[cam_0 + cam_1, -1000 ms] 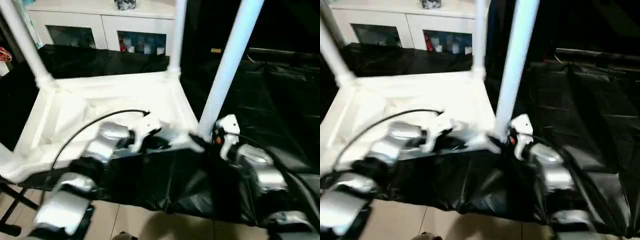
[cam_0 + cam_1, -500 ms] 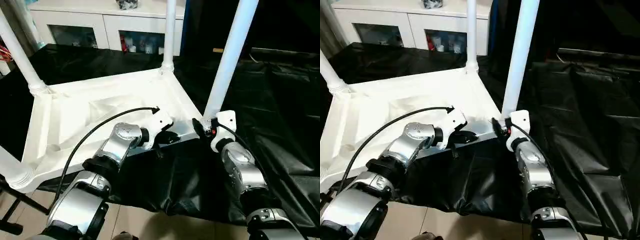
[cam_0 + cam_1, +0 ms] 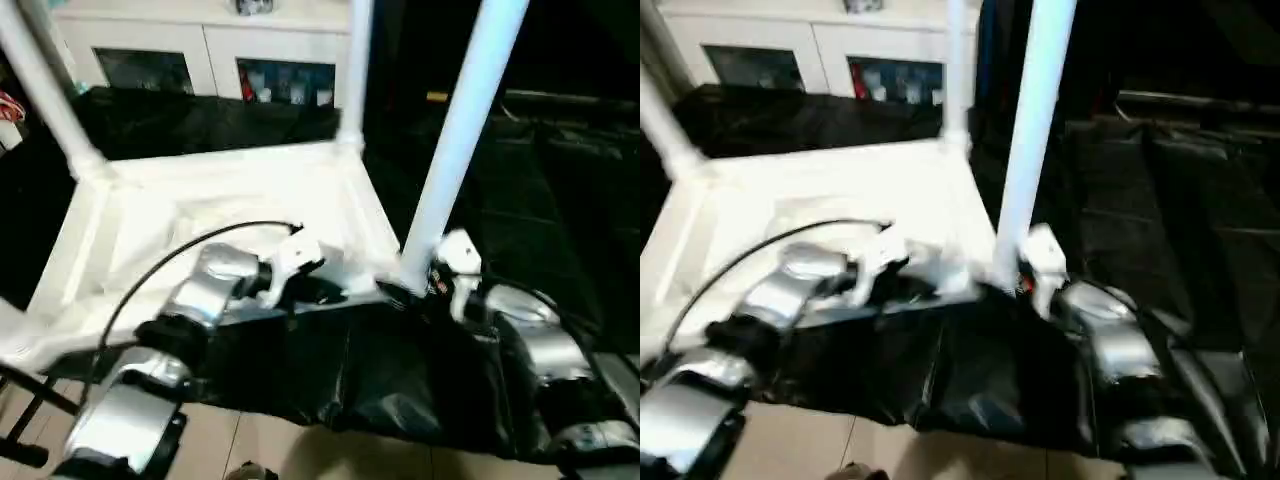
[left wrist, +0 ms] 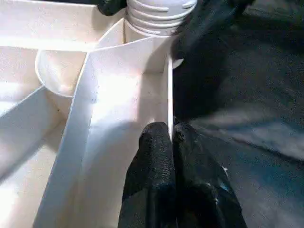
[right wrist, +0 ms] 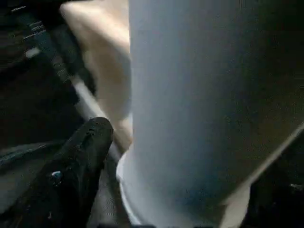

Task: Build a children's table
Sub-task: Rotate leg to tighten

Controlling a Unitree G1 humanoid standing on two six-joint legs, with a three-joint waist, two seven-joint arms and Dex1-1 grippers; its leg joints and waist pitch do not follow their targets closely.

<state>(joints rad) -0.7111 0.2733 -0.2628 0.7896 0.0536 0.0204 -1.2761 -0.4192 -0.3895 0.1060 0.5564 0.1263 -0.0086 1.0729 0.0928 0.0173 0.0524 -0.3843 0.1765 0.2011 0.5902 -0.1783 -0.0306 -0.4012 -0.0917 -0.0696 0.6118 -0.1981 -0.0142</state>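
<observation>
White plastic table (image 3: 230, 215) lies upside down on a black sheet (image 3: 540, 200), ribbed underside up, legs standing in the corner sockets. The near-right leg (image 3: 455, 150) rises tall at about 1 o'clock from the left gripper (image 4: 172, 137); the far-right leg (image 3: 353, 80) stands behind at 12, another leg (image 3: 45, 90) at 10. The left gripper is closed, its black fingers (image 4: 154, 161) pinching the thin near rim of the top, close to the near-right socket. The right gripper (image 3: 425, 285) sits at the base of the near-right leg; one finger (image 5: 85, 152) lies beside it, and I cannot tell how wide the jaws stand. White cabinet (image 3: 210, 50) behind at 12.
</observation>
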